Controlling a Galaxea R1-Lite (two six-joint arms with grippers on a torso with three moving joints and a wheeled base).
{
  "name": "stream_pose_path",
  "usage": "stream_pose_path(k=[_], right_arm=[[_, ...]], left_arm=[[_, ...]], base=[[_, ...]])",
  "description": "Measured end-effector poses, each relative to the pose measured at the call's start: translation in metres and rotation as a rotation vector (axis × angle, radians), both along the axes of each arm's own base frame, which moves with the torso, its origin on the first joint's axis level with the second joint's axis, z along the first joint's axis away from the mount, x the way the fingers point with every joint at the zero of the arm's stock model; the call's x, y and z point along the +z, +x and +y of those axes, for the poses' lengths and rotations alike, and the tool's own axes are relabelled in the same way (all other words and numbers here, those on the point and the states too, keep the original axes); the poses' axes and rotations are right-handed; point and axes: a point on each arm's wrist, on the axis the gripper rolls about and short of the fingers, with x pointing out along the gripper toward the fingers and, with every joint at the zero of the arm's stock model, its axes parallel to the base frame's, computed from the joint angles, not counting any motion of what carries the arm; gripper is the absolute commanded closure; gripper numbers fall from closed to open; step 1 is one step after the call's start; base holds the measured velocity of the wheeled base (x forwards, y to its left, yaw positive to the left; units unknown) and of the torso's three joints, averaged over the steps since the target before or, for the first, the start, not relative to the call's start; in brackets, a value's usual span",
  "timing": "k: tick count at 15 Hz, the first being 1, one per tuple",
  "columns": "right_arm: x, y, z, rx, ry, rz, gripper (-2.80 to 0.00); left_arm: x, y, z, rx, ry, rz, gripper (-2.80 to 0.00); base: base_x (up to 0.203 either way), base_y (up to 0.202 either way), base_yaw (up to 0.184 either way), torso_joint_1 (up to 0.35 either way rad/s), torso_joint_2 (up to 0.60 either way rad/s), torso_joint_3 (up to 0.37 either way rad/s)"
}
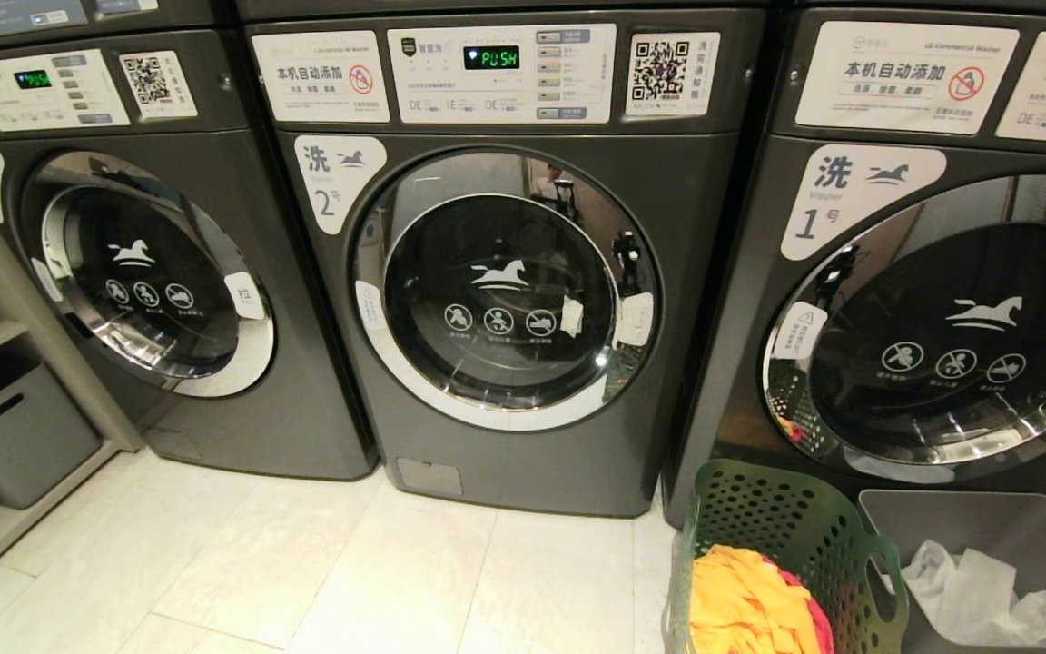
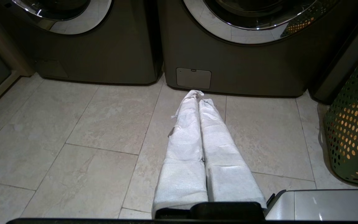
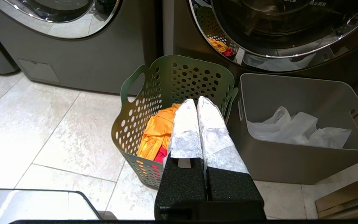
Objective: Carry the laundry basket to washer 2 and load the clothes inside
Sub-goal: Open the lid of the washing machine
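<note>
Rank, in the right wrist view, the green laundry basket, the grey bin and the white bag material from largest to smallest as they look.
1. grey bin
2. laundry basket, somewhat smaller, partly hidden behind the shut right pincer
3. white bag material, clearly smallest, lying inside the bin

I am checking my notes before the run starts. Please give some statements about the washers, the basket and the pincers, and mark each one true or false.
1. The door of washer 2 is open. False: it is closed.
2. The green laundry basket stands in front of washer 1. True.
3. The grey bin holds the yellow garment. False: the yellow garment lies in the laundry basket.
4. The left pincer is shut and empty. True.
5. The right pincer grips the basket handle. False: it is shut on nothing.
</note>
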Motion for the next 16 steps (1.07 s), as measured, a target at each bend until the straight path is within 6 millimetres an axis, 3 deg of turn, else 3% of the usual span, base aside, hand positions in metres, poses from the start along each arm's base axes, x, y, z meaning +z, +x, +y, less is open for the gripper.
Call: stream_pose_path(k=[16], right_arm=[[0.0000, 0.0000, 0.0000, 0.001, -0.001, 0.000, 0.00]], left_arm=[[-0.0001, 0.0000, -0.0001, -0.003, 0.006, 0.000, 0.00]], base=[[0.000, 0.000, 0.000, 0.000, 0.00, 0.000]])
